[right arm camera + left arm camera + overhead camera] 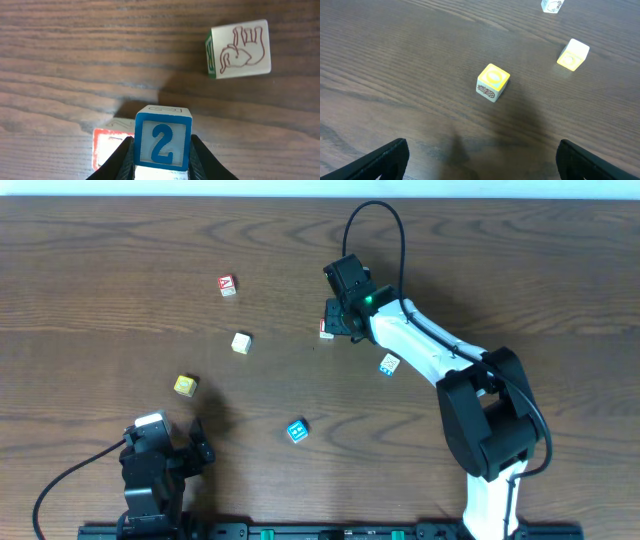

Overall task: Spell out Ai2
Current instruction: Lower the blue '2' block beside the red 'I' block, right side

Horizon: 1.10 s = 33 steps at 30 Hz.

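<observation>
My right gripper (163, 165) is shut on a block with a blue 2 (163, 142) and holds it just over the table. A red-bordered block (107, 147) lies right beside it on the left; overhead it shows at the gripper's left side (326, 331). In the overhead view the right gripper (343, 318) hides the 2 block. A red A block (227, 285) lies at the far left. My left gripper (482, 167) is open and empty near the front left (192, 448).
A block with a hand drawing (240, 49) lies beyond the right gripper. A yellow block (185, 385) (493, 82), a cream block (241, 342) (573, 54), a blue block (297, 430) and a white-and-blue block (389, 364) are scattered on the wooden table.
</observation>
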{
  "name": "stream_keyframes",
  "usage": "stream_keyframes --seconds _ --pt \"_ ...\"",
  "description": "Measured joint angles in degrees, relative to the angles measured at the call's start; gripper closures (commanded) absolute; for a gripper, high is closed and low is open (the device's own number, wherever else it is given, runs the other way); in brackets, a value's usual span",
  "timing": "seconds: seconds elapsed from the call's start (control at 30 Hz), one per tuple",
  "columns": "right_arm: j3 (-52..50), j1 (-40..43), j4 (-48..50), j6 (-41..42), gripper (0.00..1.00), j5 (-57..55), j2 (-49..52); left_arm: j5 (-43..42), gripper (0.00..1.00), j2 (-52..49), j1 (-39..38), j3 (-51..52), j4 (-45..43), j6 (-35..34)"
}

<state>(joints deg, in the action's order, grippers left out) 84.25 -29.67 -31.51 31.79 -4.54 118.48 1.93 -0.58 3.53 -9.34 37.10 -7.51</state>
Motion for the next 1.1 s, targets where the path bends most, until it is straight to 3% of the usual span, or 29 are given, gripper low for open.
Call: stream_keyframes --seconds 0.23,0.43,0.73,1.1 --pt "0.00 0.00 -1.09 0.00 0.71 0.02 0.00 0.00 0.05 0.00 0.00 0.00 0.00 0.00" --pt "0.00 0.00 -1.64 -0.39 0.55 0.07 0.00 0.00 0.05 0.00 0.00 0.00 0.00 0.00" --pt "0.00 0.00 -1.66 -0.63 0.56 0.09 0.00 0.00 0.05 0.00 0.00 0.00 0.00 0.00" --pt "0.00 0.44 1.20 -0.66 0.47 0.11 0.00 0.00 0.05 0.00 0.00 0.00 0.00 0.00"
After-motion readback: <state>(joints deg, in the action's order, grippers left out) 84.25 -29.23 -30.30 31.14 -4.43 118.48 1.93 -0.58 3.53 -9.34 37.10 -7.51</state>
